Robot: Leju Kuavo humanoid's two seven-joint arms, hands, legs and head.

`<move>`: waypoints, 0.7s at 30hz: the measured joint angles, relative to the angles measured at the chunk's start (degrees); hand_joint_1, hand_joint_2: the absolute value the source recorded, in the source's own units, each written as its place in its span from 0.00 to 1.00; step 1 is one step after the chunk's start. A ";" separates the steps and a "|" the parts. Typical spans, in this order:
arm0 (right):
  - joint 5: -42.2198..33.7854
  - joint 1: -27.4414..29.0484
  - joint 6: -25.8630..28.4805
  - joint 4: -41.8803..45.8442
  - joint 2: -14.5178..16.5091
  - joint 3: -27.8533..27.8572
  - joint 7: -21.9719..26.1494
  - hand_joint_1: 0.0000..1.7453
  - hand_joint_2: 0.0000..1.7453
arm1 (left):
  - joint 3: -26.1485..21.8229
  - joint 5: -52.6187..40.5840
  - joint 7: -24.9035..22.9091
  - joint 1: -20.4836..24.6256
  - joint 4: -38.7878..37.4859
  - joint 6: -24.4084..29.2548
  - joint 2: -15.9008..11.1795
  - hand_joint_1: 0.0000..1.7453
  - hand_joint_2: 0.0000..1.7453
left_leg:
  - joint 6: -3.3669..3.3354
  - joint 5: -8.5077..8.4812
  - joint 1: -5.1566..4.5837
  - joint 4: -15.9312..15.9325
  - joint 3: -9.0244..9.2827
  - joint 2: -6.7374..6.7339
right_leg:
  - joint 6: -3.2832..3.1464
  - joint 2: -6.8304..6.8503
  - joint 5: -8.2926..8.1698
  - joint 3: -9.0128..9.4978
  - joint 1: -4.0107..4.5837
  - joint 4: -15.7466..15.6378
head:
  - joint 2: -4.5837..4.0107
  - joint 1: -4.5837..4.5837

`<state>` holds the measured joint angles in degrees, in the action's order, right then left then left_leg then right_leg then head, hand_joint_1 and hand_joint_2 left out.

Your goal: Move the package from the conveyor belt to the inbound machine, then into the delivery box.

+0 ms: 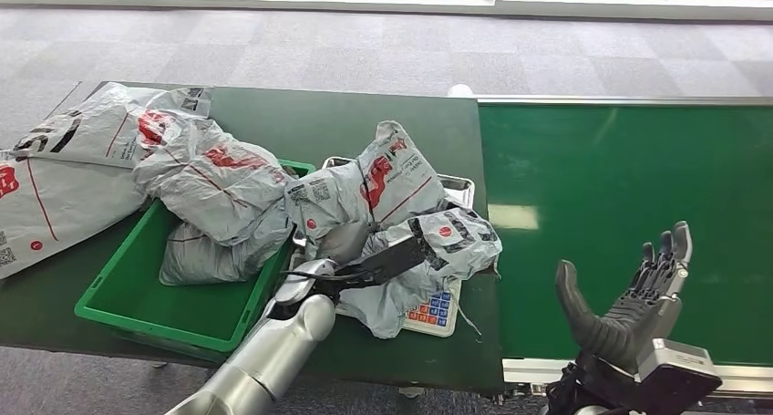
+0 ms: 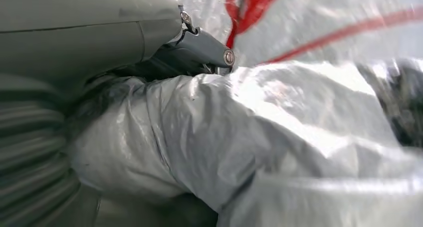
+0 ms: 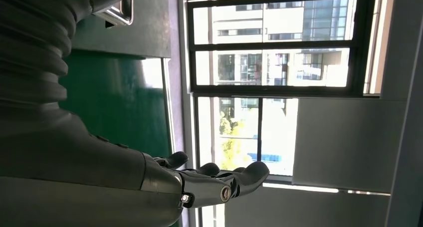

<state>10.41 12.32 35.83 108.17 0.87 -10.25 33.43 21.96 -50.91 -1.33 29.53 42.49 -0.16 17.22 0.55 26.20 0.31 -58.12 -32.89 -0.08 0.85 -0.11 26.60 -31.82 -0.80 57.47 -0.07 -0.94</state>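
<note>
Right hand (image 1: 638, 301) up close, raised over the green conveyor belt (image 1: 629, 196), fingers apart, empty. Left hand (image 1: 365, 267) has its fingers clamped on the grey package (image 1: 428, 251) lying on the inbound machine (image 1: 438, 310). Best lift it clear, then swing toward the green delivery box (image 1: 164, 306).

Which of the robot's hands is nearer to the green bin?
Left. The left hand sits among grey packages just beside the green bin; the right hand hovers open over the conveyor belt, far off.
</note>
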 joint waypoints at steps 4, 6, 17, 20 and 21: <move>0.06 0.44 0.10 0.00 0.00 0.00 -0.01 0.00 1.00 | -2.22 3.64 1.41 -1.92 4.53 -1.05 -1.20 1.00 1.00 | -0.01 -0.17 0.03 -0.01 -0.19 0.04 | 0.02 0.03 -0.11 -0.40 -0.03 0.04 | 0.00 -0.01; 0.06 0.49 0.10 0.00 0.00 0.00 -0.01 0.00 1.00 | -2.78 3.91 1.52 -2.58 5.88 -1.17 -1.63 1.00 1.00 | -0.01 -0.17 0.04 -0.01 -0.32 0.05 | 0.02 0.03 -0.11 -0.52 -0.04 0.04 | 0.00 -0.01; 0.31 2.61 1.11 0.20 0.01 0.43 1.03 0.00 1.00 | -3.49 18.14 6.85 -8.63 29.26 9.14 -6.07 1.00 1.00 | -0.01 -0.15 0.08 -0.02 -0.91 0.06 | 0.02 0.02 -0.11 -1.13 -0.02 0.06 | 0.00 0.00; 0.21 4.12 1.42 0.67 0.03 0.74 1.99 0.00 1.00 | -3.49 16.96 9.27 -10.92 41.85 15.41 -8.58 1.00 1.00 | 0.01 -0.14 0.10 -0.02 -0.99 0.06 | 0.01 0.01 -0.07 -1.22 -0.01 0.06 | 0.00 0.00; 0.09 4.65 1.78 0.85 0.04 0.81 2.33 0.00 1.00 | -3.49 16.37 10.40 -11.75 45.87 17.93 -9.58 1.00 1.00 | 0.02 -0.12 0.10 -0.01 -1.01 0.06 | 0.00 0.01 -0.04 -1.24 -0.01 0.06 | 0.00 -0.01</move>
<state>10.51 16.97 37.61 109.02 0.91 -9.44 35.76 18.47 -34.55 9.07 17.77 88.36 17.77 7.64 0.57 26.08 0.41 -58.14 -33.90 -0.02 0.85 -0.10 26.56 -33.06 -0.81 57.53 -0.07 -0.95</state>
